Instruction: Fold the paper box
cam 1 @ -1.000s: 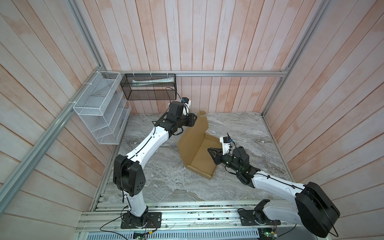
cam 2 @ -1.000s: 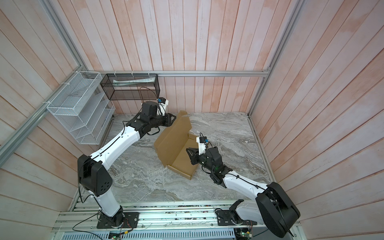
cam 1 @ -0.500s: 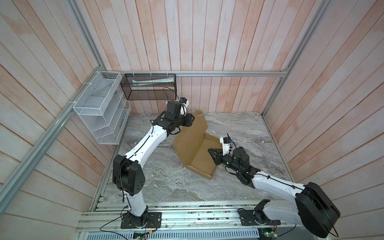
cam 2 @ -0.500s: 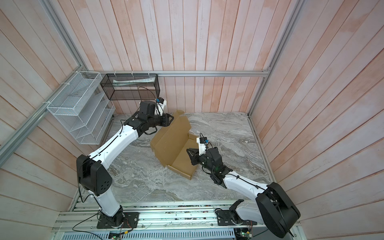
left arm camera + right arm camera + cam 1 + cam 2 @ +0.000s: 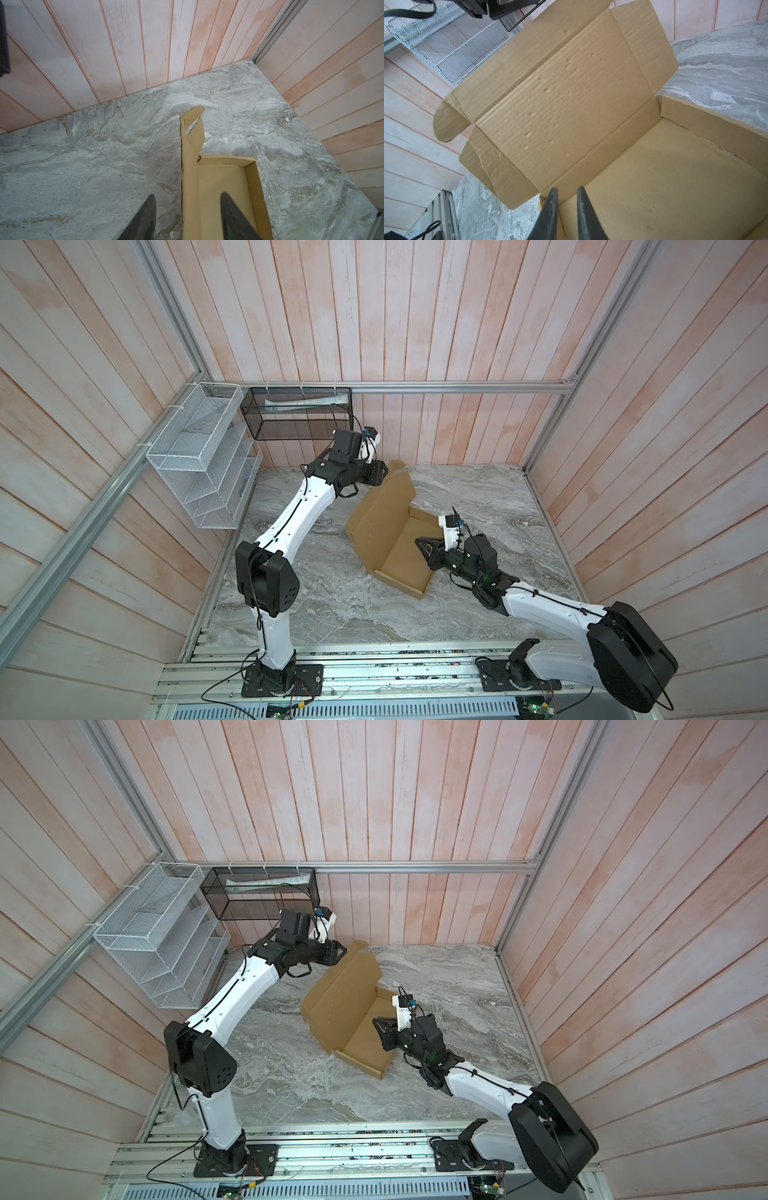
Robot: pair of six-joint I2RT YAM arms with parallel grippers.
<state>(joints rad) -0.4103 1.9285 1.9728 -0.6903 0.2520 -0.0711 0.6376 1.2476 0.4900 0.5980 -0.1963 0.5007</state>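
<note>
While the left gripper [image 5: 383,472] hung at the free edge of the raised lid [image 5: 564,93], its jaws stood apart, and the cardboard ran between them unpinched. Just right of it, the paper box [image 5: 386,526] rested mid-way across the marble table [image 5: 332,580], with the lid propped steeply and the tray [image 5: 675,187] lying flat, its far end wall standing. The box looked light and thin: stiff across each panel, hinging only at the creases, and easily dented, judging by the pocked lid and one crumpled, torn side flap [image 5: 492,166]. The lid's long free edge, away from that flap, seemed the soundest place to hold, with the tray pressed down so the box would not skid. Farthest right, the right gripper [image 5: 566,189] reached over the tray with its jaws drawn to a narrow slit. They had not nipped the tray's near wall, since the fingers hung well above it. The lid's outer face and any locking slots were hidden.
</note>
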